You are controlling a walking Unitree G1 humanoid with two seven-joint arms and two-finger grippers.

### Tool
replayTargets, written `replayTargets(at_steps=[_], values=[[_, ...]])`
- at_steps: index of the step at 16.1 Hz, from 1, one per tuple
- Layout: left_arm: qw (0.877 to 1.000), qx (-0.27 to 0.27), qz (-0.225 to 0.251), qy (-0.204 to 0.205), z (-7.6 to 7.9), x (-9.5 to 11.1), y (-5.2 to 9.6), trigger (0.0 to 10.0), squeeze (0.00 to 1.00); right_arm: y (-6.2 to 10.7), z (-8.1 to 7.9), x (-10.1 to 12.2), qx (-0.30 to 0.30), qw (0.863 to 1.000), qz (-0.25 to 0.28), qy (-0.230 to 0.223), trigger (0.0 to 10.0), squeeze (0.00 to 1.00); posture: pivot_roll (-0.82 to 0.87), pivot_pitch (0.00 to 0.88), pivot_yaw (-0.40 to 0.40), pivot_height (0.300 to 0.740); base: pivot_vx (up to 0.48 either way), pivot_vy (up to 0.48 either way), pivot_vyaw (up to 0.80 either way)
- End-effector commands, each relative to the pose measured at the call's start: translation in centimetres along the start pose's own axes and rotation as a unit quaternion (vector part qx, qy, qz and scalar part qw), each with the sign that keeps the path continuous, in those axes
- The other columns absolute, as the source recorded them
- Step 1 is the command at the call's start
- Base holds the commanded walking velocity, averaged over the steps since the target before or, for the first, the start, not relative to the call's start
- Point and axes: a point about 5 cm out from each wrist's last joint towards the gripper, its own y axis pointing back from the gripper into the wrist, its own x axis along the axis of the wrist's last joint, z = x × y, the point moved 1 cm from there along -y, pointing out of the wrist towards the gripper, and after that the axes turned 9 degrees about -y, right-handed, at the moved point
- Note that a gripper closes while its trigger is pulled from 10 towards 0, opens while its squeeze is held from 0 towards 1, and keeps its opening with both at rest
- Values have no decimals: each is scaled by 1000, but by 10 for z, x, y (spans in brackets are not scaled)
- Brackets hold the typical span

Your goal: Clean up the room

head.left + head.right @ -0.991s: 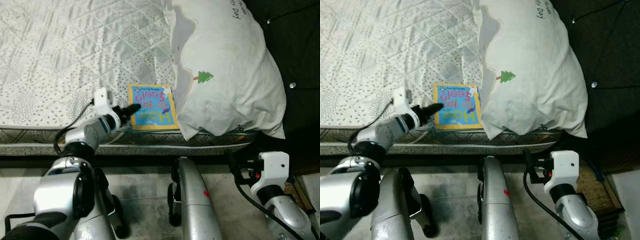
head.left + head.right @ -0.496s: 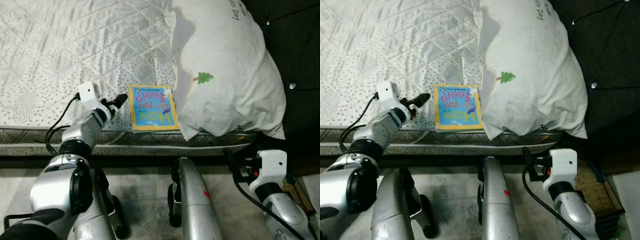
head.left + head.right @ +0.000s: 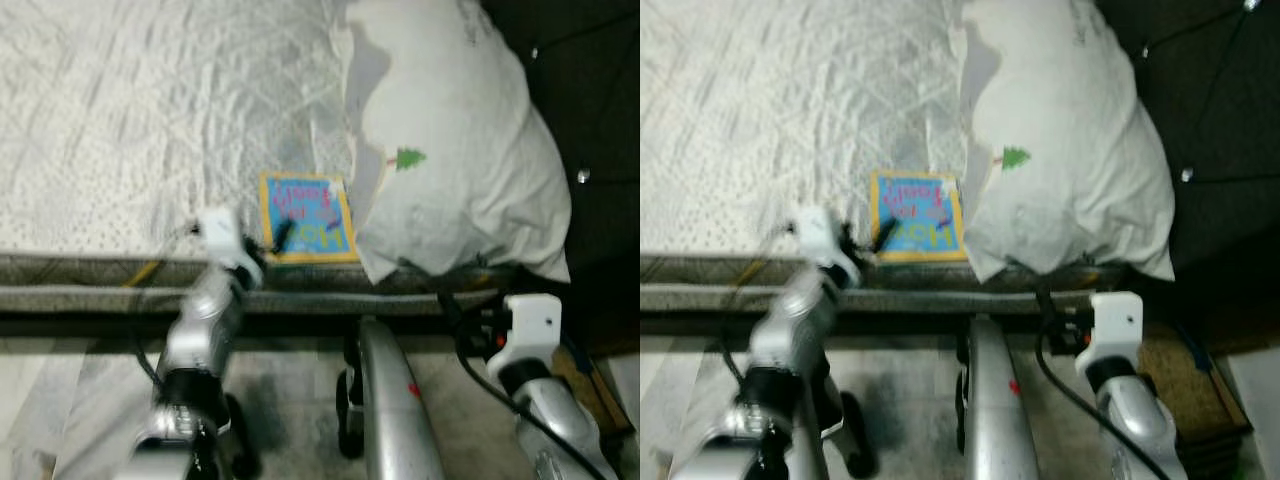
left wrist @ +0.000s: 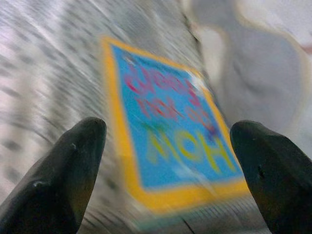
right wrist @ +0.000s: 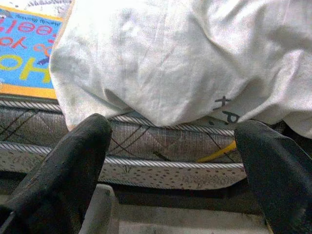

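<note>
— Two arms noted, taken left to right. Status of the left gripper (image 4: 165,161)?

— Raised over the near edge of the bed (image 3: 120,120), at the near left corner of the book (image 3: 307,217). Jaws spread wide, holding nothing; book's blue cover framed between the two black fingers (image 4: 63,180) in the wrist view. Contact with the cover not confirmed: heavy blur.

— Position of the book?

— Flat on the quilted mattress, close to the near edge, yellow border outward, title upside down from the robot's side. Far right edge tucked against, possibly slightly under, the white pillow (image 3: 450,150). Likely left there after reading; out of place for a tidy room.

— Reason for the approach angle?

— Judged: coming in from the free left side, since the pillow blocks the right edge. Flat book offers little to pinch; sliding it toward the mattress edge probably required first.

— Right gripper (image 5: 175,161)?

— Held above mattress height just off the bed's near edge, in front of the pillow. Jaws spread, empty, pointed at the mattress side (image 5: 161,146). Appears idle.

— Risk?

— Pillow dragged along with the book.
</note>
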Motion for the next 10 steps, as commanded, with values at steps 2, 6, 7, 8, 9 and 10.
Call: replayTargets(at_steps=[2,6,7,8,9,10], values=[[998,-65,-10,-23,33,-8,6,10000,1000,2,4,-7,-7,1000,-12,0,10000,0,-167,227,-86,552,0,0,0],[991,-111,-64,-26,60,-26,8,10000,1000,2,3,-7,-8,1000,-10,-2,10000,0,-170,229,-84,552,0,0,0],[990,-108,-92,-11,61,-35,8,10000,1000,2,3,-7,-8,1000,-9,-1,10000,0,-172,229,-83,552,0,0,0],[988,-106,-112,-8,61,-42,7,10000,843,2,3,-7,-8,1000,-9,-1,10000,0,-178,231,-85,552,0,0,0],[987,-95,-132,13,60,-48,7,10000,141,2,3,-7,-9,1000,-9,-1,10000,0,-183,232,-85,552,0,0,0],[986,-88,-142,21,59,-51,6,10000,0,2,3,-7,-9,1000,-9,0,10000,0,-183,232,-85,552,0,0,0]])
